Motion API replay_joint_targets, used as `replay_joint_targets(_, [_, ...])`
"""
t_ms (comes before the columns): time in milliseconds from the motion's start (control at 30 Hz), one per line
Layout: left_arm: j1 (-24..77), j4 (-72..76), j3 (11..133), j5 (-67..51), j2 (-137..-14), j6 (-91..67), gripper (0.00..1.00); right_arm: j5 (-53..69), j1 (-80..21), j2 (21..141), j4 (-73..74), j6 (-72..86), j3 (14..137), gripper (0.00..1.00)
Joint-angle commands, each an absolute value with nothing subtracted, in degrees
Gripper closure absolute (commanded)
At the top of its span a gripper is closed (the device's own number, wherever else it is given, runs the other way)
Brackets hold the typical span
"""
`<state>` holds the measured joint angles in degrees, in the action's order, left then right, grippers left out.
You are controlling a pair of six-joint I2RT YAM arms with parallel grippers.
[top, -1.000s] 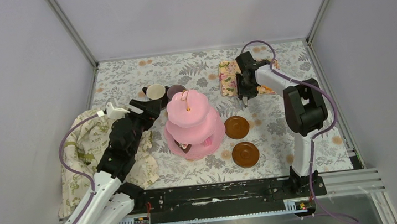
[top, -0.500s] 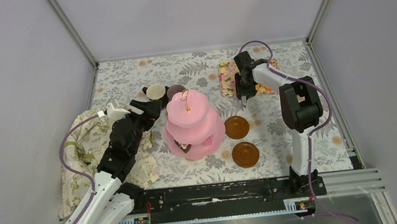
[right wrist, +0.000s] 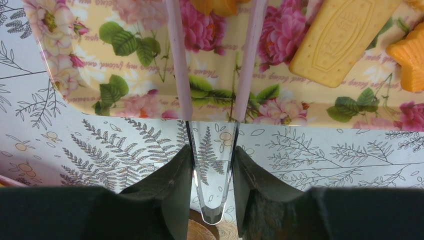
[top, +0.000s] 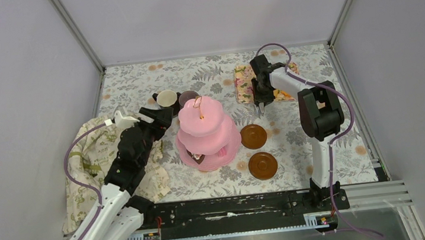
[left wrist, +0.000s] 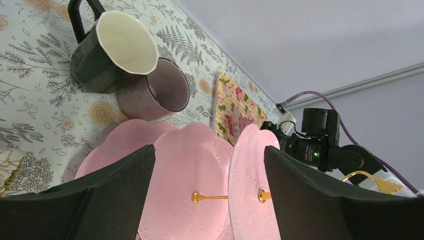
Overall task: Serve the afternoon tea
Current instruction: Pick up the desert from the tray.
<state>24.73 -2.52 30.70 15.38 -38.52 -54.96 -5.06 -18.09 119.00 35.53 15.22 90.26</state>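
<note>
The pink three-tier cake stand [top: 205, 129] stands mid-table, with a dark sweet [top: 197, 157] and a pink sweet [top: 222, 150] on its bottom tier. My left gripper [top: 159, 116] is open at the stand's left. Its tiers [left wrist: 195, 165] stand beyond the gap between the jaws without touching them. Two dark mugs [top: 166, 98] [top: 188, 97] sit just behind. Two brown saucers [top: 253, 136] [top: 262, 165] lie to the right of the stand. My right gripper [right wrist: 212, 160] is shut on clear tongs [right wrist: 212, 175]. Their pink arms reach over the floral tray [right wrist: 150, 65] to an orange sweet [right wrist: 217, 5].
A pale biscuit [right wrist: 340, 40] and an orange star-shaped sweet [right wrist: 407, 55] lie on the tray [top: 245, 84] at the back right. The beige leaf-print cloth [top: 92, 162] is bunched under the left arm at the table's left edge. Grey walls enclose three sides.
The right arm's elbow has shifted slightly left and its jaws have squeezed the tongs a little tighter. The left arm has not moved.
</note>
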Motion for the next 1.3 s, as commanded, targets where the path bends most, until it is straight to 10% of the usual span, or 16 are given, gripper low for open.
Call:
replay_joint_targets(0, [24.87, -0.29, 30.23, 14.92, -38.15, -55.37, 0.13, -5.17, -17.75, 117.84, 36.24, 14.59, 91.82, 0.76])
replay_joint_targets(1267, [24.87, -0.21, 30.41, 15.28, -38.41, -55.39, 0.13, -2.25, -17.97, 108.0, 35.24, 15.28, 87.98, 0.86])
